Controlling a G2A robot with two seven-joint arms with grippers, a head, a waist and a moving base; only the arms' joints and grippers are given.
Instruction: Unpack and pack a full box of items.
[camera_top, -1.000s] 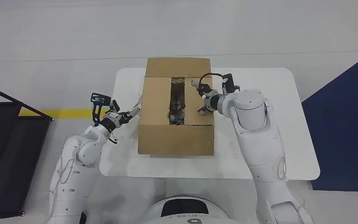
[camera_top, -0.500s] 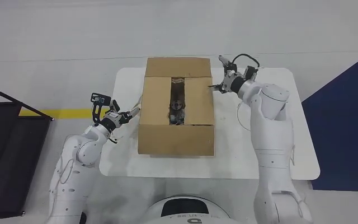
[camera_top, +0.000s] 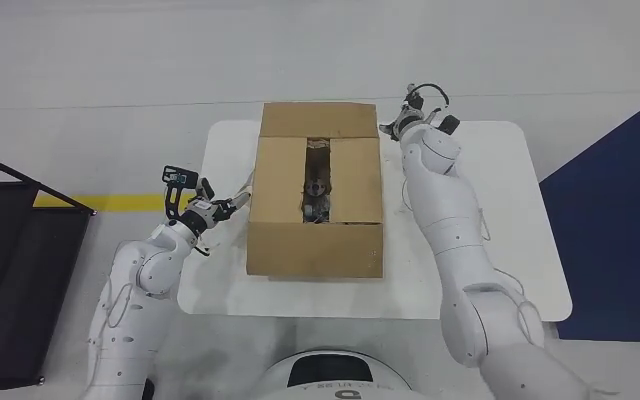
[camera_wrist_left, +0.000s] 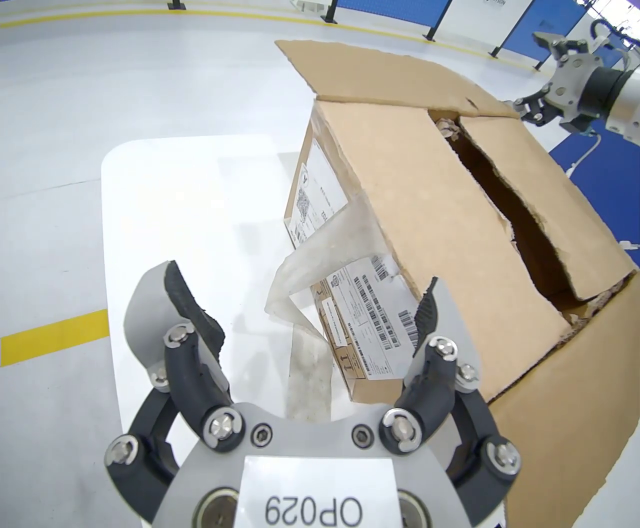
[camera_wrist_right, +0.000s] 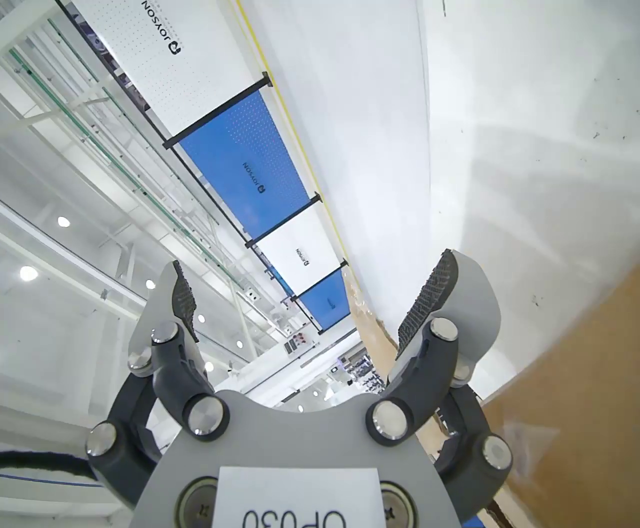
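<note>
Box (camera_top: 345, 190), flaps ajar; left claw (camera_wrist_left: 302, 285) and right claw (camera_wrist_right: 312, 267) both spread, just outside its edges.

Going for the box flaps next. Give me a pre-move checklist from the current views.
1. Left claw open, empty: ok.
2. Right claw open, empty: ok.
3. Box resting on the table: ok.
4. Top flaps spread for reaching in: not ok, only a narrow gap.
5. Contents identified: cannot tell, dark shapes in the gap.
6. Tape strip clear of left claw: not ok, it hangs directly ahead.
</note>
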